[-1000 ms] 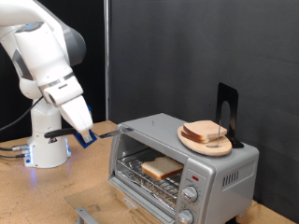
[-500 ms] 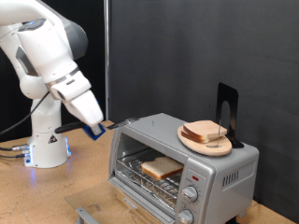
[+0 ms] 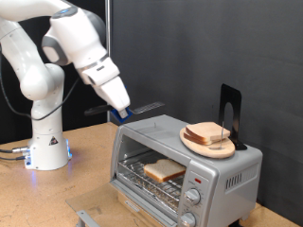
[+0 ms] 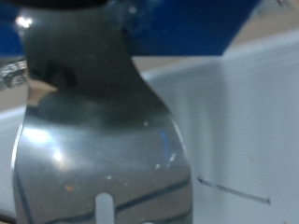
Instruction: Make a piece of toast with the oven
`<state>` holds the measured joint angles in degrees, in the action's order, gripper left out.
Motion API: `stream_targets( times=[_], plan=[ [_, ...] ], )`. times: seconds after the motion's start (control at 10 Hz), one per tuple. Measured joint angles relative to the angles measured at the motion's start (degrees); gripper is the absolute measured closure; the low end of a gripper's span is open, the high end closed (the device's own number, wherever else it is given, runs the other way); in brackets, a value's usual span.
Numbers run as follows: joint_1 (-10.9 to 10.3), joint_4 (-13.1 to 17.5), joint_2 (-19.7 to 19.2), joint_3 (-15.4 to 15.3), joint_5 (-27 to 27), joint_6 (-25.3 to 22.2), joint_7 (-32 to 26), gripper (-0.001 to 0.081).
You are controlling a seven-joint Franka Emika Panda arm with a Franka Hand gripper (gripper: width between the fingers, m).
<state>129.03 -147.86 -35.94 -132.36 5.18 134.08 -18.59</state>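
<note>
The oven [image 3: 225,174] stands at the exterior view's lower right with its glass door folded down and open. The piece of toast [image 3: 163,170] lies flat on the wire rack inside. My gripper [image 3: 119,114] hangs above the oven's left top corner. It is shut on a spatula with a black handle, whose flat blade [image 3: 144,108] points toward the exterior view's right, above the oven top. In the wrist view the shiny slotted blade [image 4: 103,131] fills most of the picture, with my blue fingers [image 4: 187,23] behind it. The fingers themselves are at the top there.
A wooden plate [image 3: 193,144] with stacked bread slices [image 3: 208,133] sits on the oven top, in front of a black stand [image 3: 230,112]. The robot base [image 3: 47,149] stands at the left on the wooden table [image 3: 38,199]. A black curtain is behind.
My arm has swung up and to the exterior view's right, carrying the spatula from just left of the oven's left top corner to above it. The toast and the plate have not moved.
</note>
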Motion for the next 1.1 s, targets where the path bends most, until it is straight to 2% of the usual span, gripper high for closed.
stream_targets(
  times=[0.2,0.4,0.7,1.1],
  plan=[
    [1.1,-1.1,1.8,-5.5,1.5,-0.8,10.4,0.0402],
    [1.1,-1.3,4.4,-8.3,2.3,-0.7,15.1,0.0402],
    [0.0,-1.4,6.9,-9.7,1.9,2.0,16.9,0.0402],
    [-1.7,-1.1,7.1,-10.2,1.5,2.5,17.9,0.0402]
  ],
)
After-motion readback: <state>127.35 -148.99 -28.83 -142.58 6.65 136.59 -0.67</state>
